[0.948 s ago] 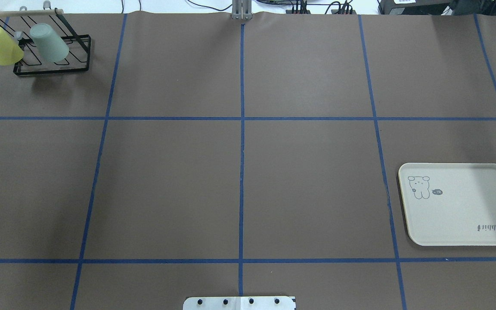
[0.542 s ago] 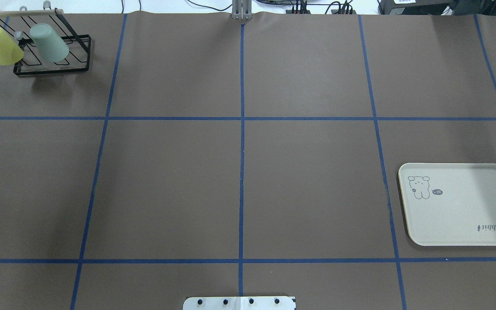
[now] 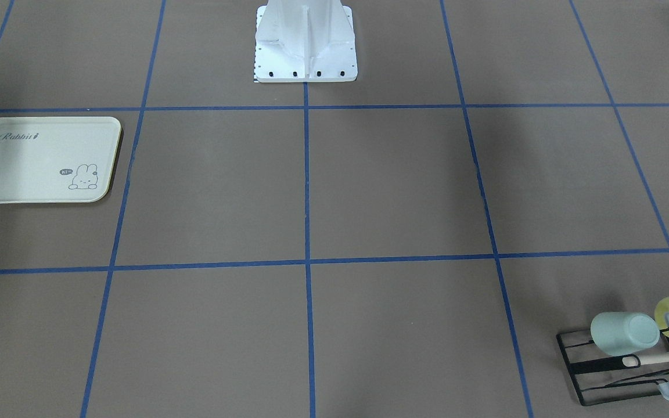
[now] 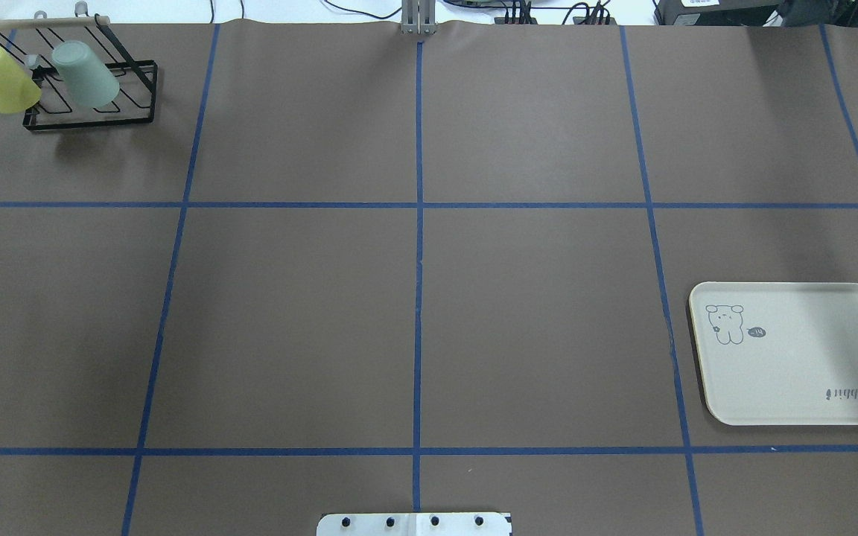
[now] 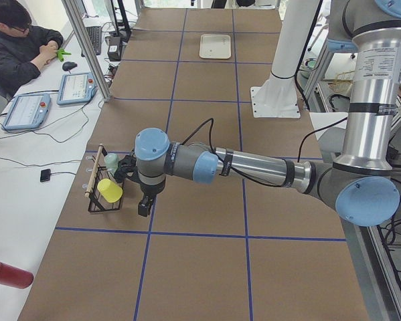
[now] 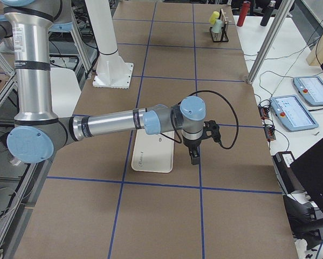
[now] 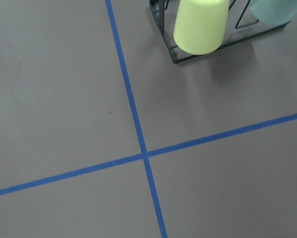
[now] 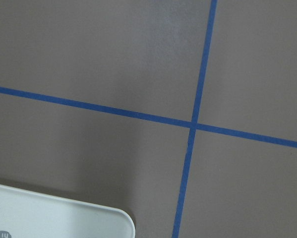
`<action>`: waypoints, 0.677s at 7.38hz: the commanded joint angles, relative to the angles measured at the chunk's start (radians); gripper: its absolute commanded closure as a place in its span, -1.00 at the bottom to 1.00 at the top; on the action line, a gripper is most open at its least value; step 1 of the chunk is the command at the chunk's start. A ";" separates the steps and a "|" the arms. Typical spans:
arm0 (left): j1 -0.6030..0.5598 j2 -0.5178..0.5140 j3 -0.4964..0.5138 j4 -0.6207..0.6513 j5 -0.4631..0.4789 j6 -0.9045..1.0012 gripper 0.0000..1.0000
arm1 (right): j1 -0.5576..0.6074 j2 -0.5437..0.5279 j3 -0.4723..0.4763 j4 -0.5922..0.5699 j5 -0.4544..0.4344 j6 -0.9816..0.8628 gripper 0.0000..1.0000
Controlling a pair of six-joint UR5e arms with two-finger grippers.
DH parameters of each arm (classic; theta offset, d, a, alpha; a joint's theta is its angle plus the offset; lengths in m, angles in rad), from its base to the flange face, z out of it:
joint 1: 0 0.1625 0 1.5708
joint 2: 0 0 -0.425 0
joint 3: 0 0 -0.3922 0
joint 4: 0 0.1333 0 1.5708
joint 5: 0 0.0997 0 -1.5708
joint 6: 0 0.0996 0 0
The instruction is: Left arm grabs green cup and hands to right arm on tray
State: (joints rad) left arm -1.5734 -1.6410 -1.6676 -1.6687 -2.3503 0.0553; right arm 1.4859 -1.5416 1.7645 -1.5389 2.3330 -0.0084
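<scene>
The green cup (image 4: pixel 85 73) hangs upside down and tilted on a black wire rack (image 4: pixel 86 125) at the table's far left corner, beside a yellow cup (image 4: pixel 1 78). It also shows in the front-facing view (image 3: pixel 623 332) and at the top edge of the left wrist view (image 7: pixel 274 10). The tray (image 4: pixel 794 353) lies bare at the right. My left gripper (image 5: pixel 144 206) shows only in the exterior left view, hanging close beside the rack; it is open. My right gripper (image 6: pixel 194 156) shows only in the exterior right view, beside the tray (image 6: pixel 150 159); it is open.
The robot's white base (image 3: pixel 305 40) stands at the near middle edge. A wooden rod tops the rack (image 3: pixel 601 366). An operator (image 5: pixel 19 40) sits beside the table's far side with tablets, and a red bottle (image 5: pixel 6 273) stands on that side bench.
</scene>
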 commanded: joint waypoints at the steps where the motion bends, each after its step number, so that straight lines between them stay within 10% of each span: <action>1: 0.003 -0.028 0.041 -0.075 -0.004 -0.081 -1.00 | -0.067 0.105 -0.014 -0.009 -0.004 -0.002 -1.00; 5: 0.099 -0.136 0.140 -0.263 0.002 -0.097 -1.00 | -0.113 0.171 -0.023 0.002 -0.006 0.001 -0.99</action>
State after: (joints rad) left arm -1.5285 -1.7156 -1.5530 -1.9096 -2.3522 -0.0368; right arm 1.3907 -1.4021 1.7458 -1.5376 2.3272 -0.0079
